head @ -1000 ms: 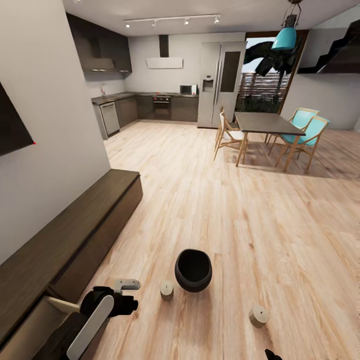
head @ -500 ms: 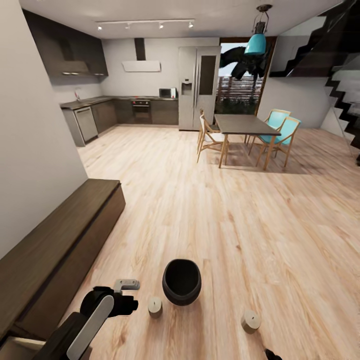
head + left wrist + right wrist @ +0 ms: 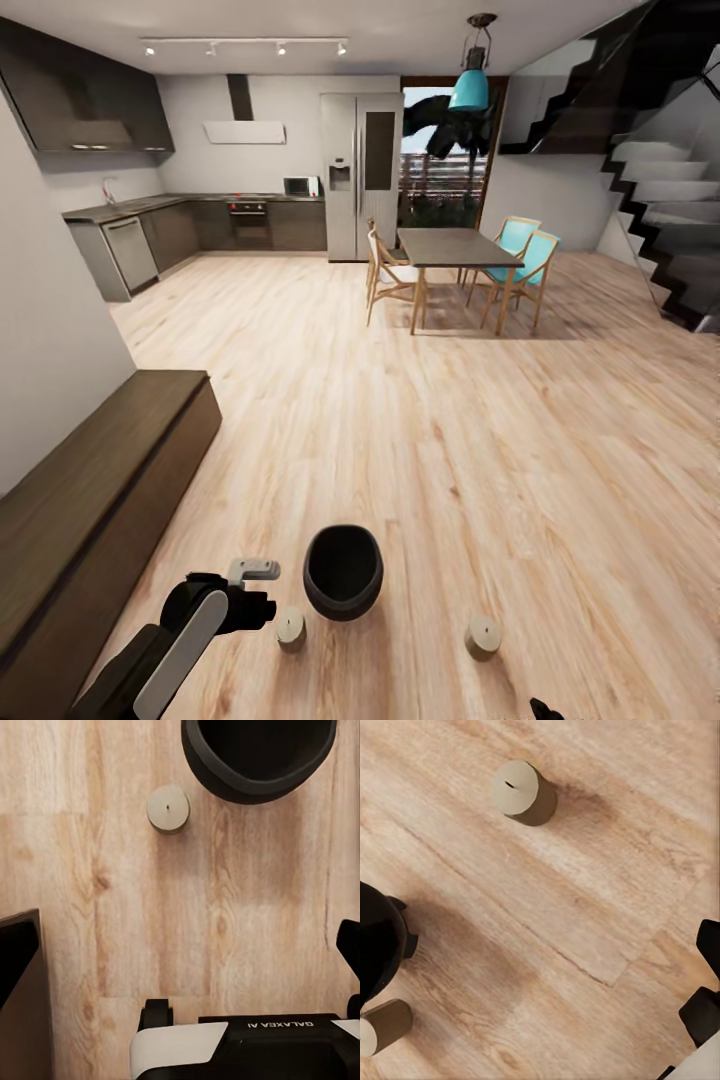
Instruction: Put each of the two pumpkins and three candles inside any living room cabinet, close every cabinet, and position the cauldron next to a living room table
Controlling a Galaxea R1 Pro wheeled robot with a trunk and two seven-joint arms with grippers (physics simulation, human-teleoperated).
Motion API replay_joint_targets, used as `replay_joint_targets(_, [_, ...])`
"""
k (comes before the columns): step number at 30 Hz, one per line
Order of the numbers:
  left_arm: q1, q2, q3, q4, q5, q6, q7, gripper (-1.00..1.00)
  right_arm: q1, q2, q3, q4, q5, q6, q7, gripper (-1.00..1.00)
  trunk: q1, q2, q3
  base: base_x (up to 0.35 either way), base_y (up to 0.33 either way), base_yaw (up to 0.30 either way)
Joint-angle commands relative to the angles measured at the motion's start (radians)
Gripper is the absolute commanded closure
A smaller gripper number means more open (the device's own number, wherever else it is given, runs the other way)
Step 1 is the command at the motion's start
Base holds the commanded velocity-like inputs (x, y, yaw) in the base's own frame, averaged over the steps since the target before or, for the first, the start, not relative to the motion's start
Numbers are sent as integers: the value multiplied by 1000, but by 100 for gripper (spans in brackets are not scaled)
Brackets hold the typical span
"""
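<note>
Standing over bare wood floor (image 3: 480,440), we note the cauldron (image 3: 343,571) low centre in the head view, upright, mouth open to us. One candle (image 3: 290,630) sits just beside it at lower left; a second candle (image 3: 482,637) stands apart at lower right. Both are upright, so neither has a long axis along the floor; an approach from above suits either.

Our left gripper (image 3: 252,572) hangs at lower left of the head view, close to the first candle, which lies a little right of and below it in frame. Nothing is seen in it; how far it is open we cannot tell. In the left wrist view that candle (image 3: 168,808) shows upper centre with the cauldron rim (image 3: 259,780) just beside it.

The right wrist view has the second candle (image 3: 522,792) at upper centre; the other candle (image 3: 382,1026) and the cauldron wall (image 3: 376,937) sit at lower left. Dark parts at the right edge may be fingers; we cannot tell their spread.

The cabinet (image 3: 95,500) runs along the left edge, a front at its near end open.

Judgement: left arm nearer the first candle, right arm the second.
</note>
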Motion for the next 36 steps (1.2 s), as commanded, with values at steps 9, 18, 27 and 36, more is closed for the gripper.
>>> replay_joint_targets(9, [-1,1,-2,-1,10,1,12,-100,-1,0,9,-1,-10,-4,5,-100,0,-1,-1,227,53,-51])
replay_joint_targets(18, [-1,1,-2,-1,10,1,12,-100,0,0,53,0,-11,-21,4,-100,0,-1,-1,246,1,14])
replay_joint_targets(27, [-1,1,-2,0,10,1,12,-100,0,0,58,0,-12,-25,4,-100,0,-1,-1,128,12,157])
replay_joint_targets(36, [-1,1,-2,0,10,1,12,-100,-1,0,58,0,-12,-24,4,-100,0,-1,-1,47,45,44])
